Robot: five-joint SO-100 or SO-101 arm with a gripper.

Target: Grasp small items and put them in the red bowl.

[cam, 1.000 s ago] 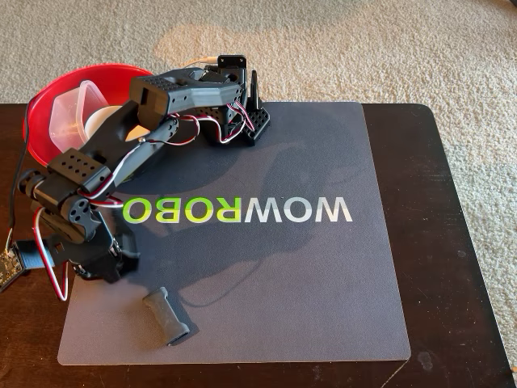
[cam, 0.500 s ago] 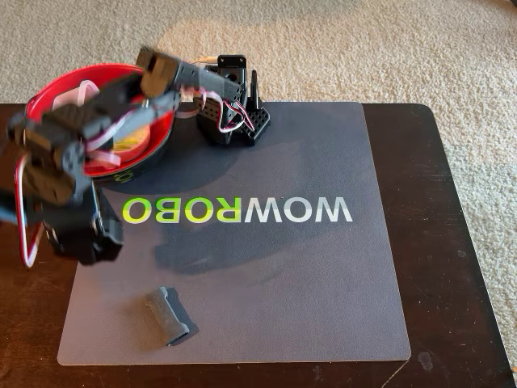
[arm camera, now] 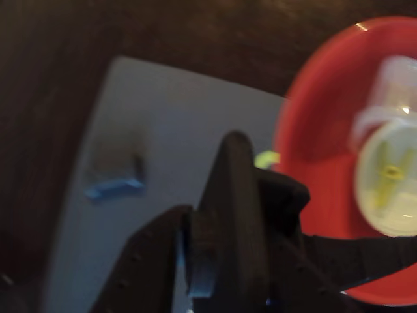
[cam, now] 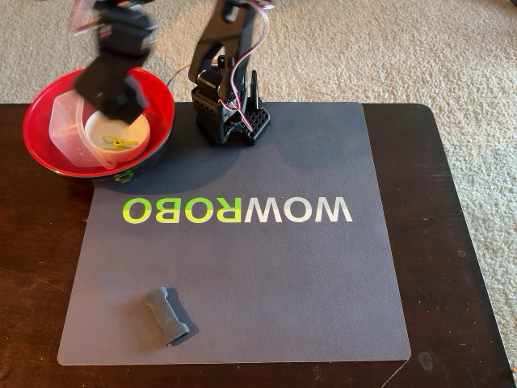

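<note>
The red bowl (cam: 44, 149) (arm camera: 313, 130) stands at the mat's far left corner. In it lie the clear square tub (cam: 65, 121) (arm camera: 391, 81) and the cream round dish (cam: 129, 128) (arm camera: 374, 189), which holds the yellow clip (cam: 119, 142) (arm camera: 391, 171). My gripper (cam: 115, 90) (arm camera: 238, 261) hovers blurred over the bowl's far side. In the wrist view its jaws look open and empty. The dark grey ribbed bar (cam: 167, 315) (arm camera: 114, 171) lies on the mat near its front left corner.
The arm's base (cam: 226, 109) stands at the mat's far edge, right of the bowl. A grey mat (cam: 266, 275) with the WOWROBO logo covers the dark wooden table (cam: 452, 283). Beige carpet lies beyond the table.
The arm has swung up from low over the mat's left side to above the red bowl. The ribbed bar and the bowl's contents have not moved.
</note>
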